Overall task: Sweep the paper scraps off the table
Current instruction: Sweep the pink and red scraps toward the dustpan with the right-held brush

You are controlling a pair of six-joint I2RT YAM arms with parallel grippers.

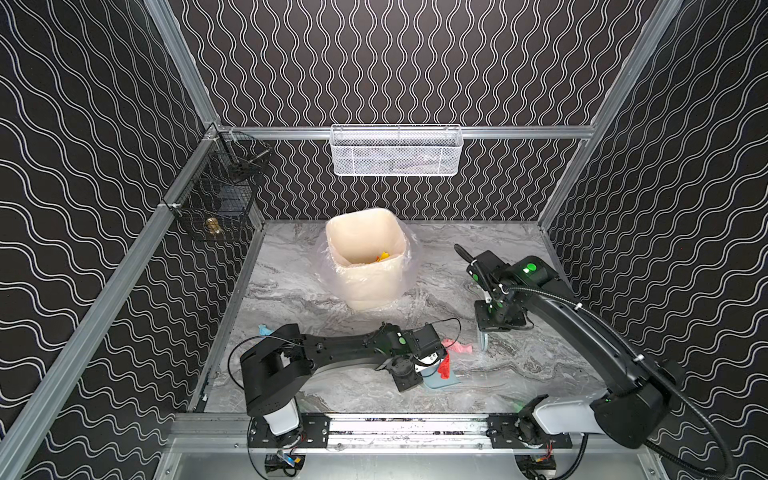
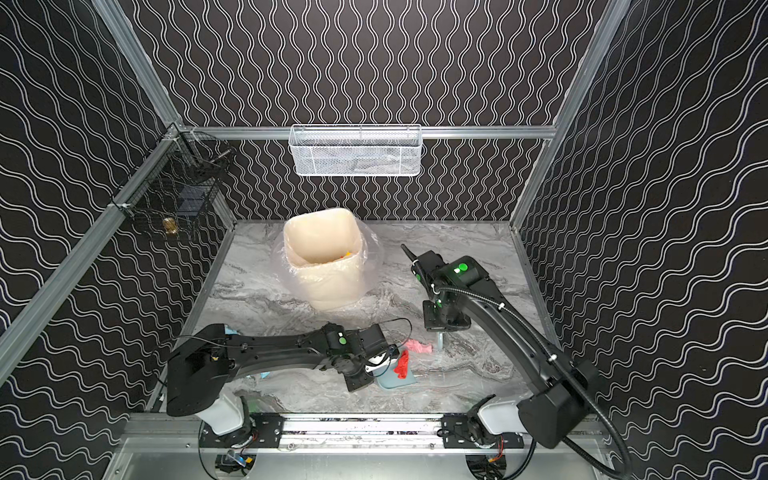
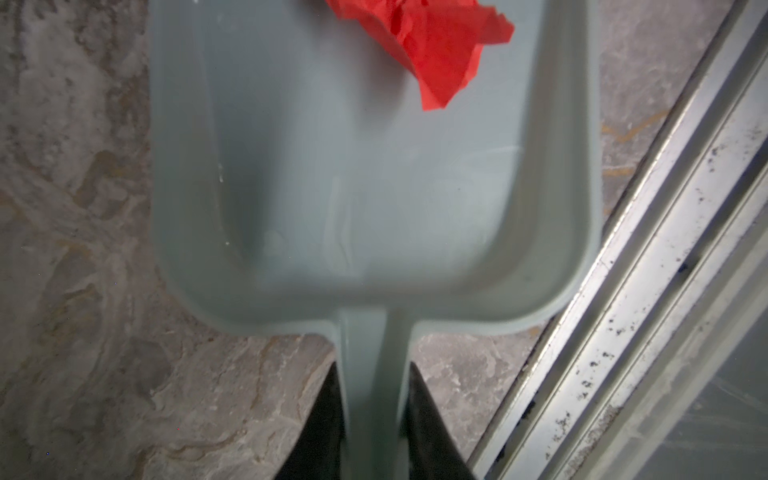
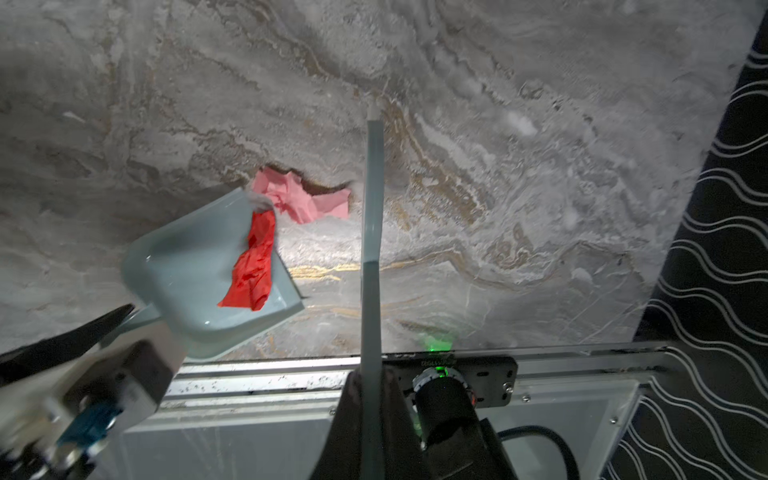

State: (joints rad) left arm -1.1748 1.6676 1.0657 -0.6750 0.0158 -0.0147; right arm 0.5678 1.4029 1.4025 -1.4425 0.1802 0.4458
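Observation:
My left gripper [image 3: 372,370] is shut on the handle of a pale blue dustpan [image 3: 365,166], which lies low over the table [image 1: 540,374] near its front edge. A red paper scrap [image 4: 251,270] lies in the pan by its lip. A pink scrap [image 4: 299,199] sits on the marble just beyond the lip. My right gripper [image 4: 370,374] is shut on a pale blue brush [image 4: 371,208], seen edge-on, standing just to the right of the pink scrap. A light blue scrap [image 1: 264,330] shows behind the left arm.
A cream bin [image 1: 365,257] lined with a clear bag stands at the back middle, with yellow and orange scraps [image 1: 382,255] inside. The aluminium front rail [image 4: 257,374] runs close to the dustpan. A white mesh basket [image 1: 397,151] and a black wire basket [image 1: 220,195] hang on the walls.

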